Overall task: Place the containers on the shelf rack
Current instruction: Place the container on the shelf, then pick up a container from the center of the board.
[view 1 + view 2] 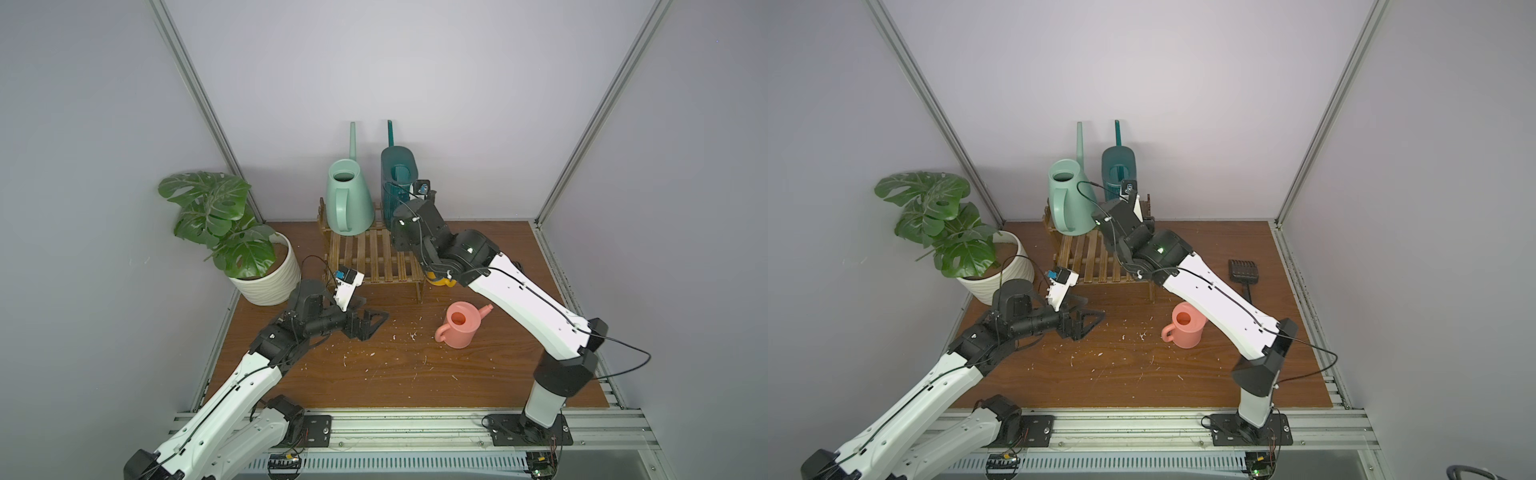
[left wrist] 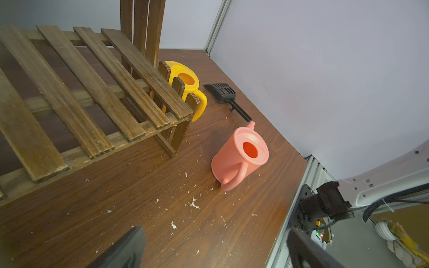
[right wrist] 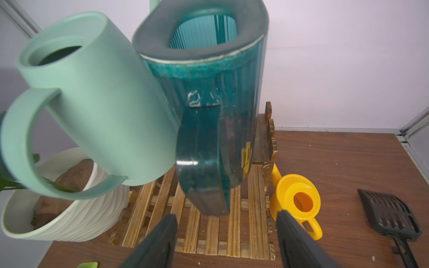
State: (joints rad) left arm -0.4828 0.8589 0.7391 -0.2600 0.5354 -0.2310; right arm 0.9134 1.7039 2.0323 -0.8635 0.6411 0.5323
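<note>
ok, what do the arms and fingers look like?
The left arm and right arm have white shell links, black joint housings and a thin black cable clipped along. The fingers are black, flat, triangular open frames. A white camera module with a blue part sits at the left wrist.

pink can point(image 1: 459, 328), yellow can point(image 3: 298, 204), teal can point(image 3: 209, 97)

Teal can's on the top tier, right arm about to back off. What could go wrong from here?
1. The open fingers of the right gripper closely flank the handle of the teal can. A crooked retreat might snag it and tip that tall can against the mint-green can beside it.
2. The yellow can stands close against the side of the shelf rack. Grasping it next may nudge the rack and both cans on it.
</note>
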